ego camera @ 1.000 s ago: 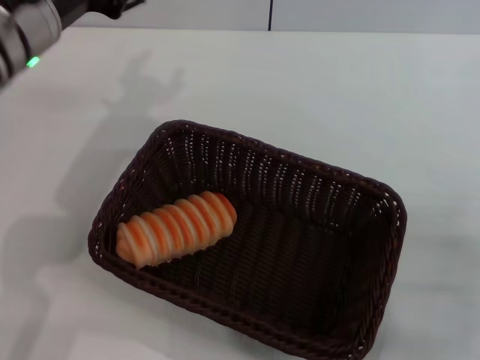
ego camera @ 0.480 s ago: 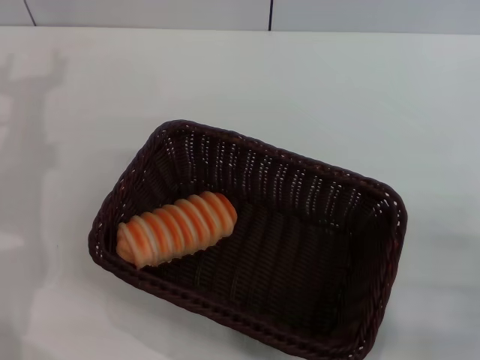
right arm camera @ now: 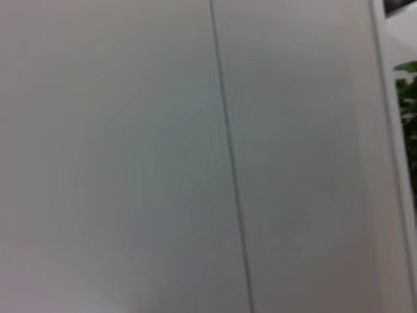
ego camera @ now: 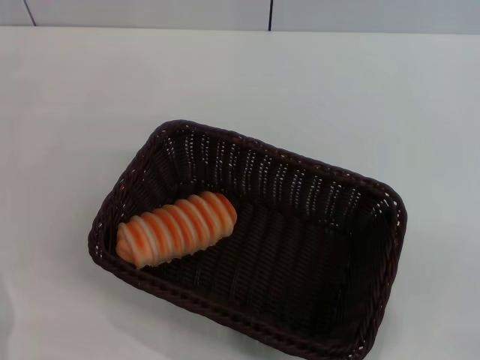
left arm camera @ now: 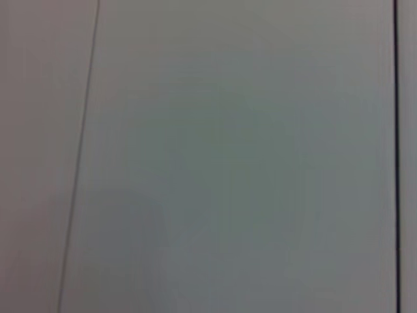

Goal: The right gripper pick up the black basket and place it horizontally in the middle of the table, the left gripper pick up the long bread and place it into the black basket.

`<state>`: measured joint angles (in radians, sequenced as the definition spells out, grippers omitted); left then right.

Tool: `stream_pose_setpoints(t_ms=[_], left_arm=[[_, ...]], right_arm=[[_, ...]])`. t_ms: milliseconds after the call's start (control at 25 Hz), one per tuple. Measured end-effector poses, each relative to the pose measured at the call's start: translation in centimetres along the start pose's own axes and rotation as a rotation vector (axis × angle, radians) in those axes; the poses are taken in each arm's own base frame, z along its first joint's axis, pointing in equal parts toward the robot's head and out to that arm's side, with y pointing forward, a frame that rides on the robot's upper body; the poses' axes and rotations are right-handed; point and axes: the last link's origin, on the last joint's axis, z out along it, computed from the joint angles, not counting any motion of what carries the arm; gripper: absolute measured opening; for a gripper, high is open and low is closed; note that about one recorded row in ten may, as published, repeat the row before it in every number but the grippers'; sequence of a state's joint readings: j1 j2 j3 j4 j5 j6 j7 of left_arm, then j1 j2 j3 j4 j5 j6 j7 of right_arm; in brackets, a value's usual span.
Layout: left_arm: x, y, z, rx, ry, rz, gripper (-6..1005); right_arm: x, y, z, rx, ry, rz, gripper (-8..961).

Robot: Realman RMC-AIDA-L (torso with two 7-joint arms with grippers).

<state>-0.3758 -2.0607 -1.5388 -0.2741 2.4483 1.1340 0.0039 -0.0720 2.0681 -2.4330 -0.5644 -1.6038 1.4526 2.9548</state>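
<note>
The black basket (ego camera: 315, 300) stands on the white table (ego camera: 337, 97), in the head view's lower middle, set at a slant. The long bread (ego camera: 176, 229), orange with pale stripes, lies inside the basket against its left end wall. Neither gripper shows in any view. Both wrist views show pale wall panels with thin dark seams.
A grey wall (ego camera: 150, 11) with a dark vertical seam runs behind the table's far edge. A bit of green plant (right arm camera: 409, 91) shows at the edge of the right wrist view.
The left arm, at the head view's top left one second ago, has left the view. Its shadow on the table has gone too. Basket and bread have not moved.
</note>
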Motion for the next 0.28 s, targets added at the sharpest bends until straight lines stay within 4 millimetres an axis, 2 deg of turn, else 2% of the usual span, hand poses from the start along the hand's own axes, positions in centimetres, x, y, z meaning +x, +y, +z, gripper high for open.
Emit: stream_pose_setpoints(t_ms=[280], left_arm=[[-1.09,-0.9,-1.36,0.015,-0.047,0.031,834]], right_arm=[[-0.3,-0.07,-0.42,-0.014,-0.03,-0.019,824]])
